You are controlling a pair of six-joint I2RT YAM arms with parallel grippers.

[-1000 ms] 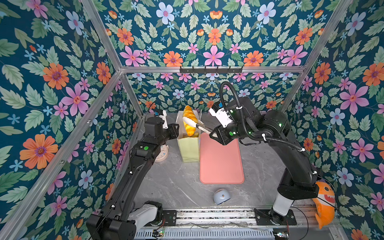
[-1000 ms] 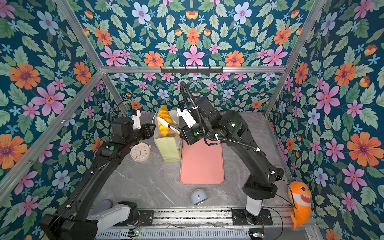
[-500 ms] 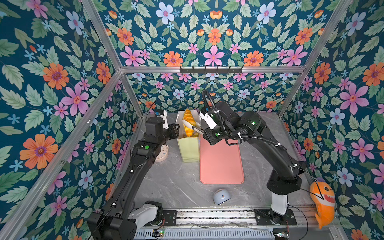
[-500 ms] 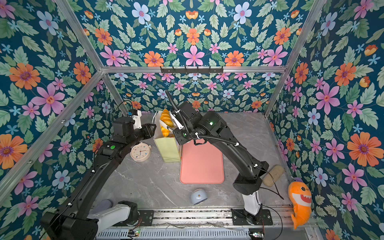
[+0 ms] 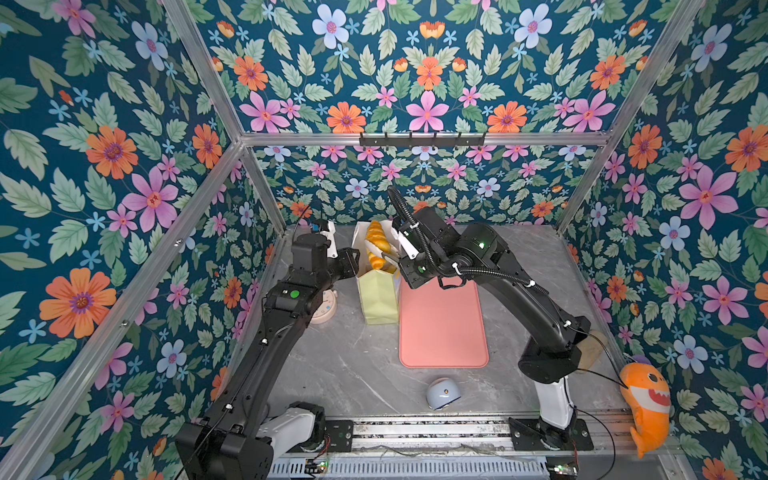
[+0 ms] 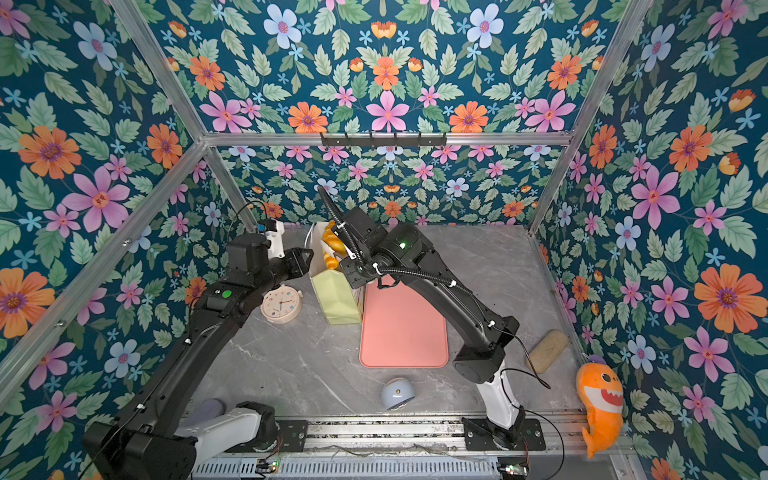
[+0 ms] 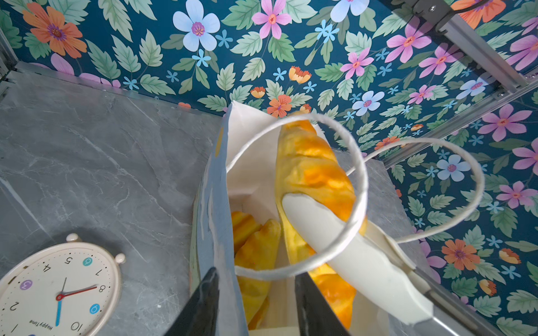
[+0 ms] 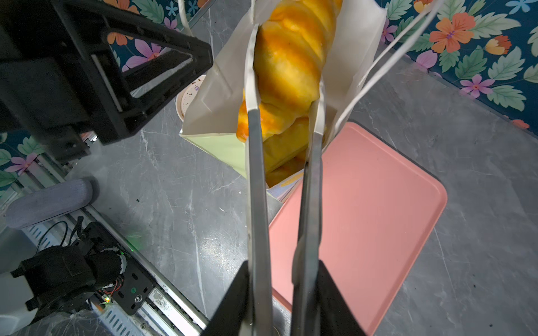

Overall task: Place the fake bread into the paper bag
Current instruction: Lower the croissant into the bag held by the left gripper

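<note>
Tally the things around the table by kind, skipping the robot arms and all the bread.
paper bag: 1
pink mat: 1
clock: 1
pale blue dome: 1
tan block: 1
grey roll: 1
orange shark plush: 1
pair of tongs: 1
Total: 8

Both arms stretch forward and inward; left pincer (image 7: 257, 275) stands half-spread, right pincer (image 8: 286, 67) clamps a pair of tongs narrow.
</note>
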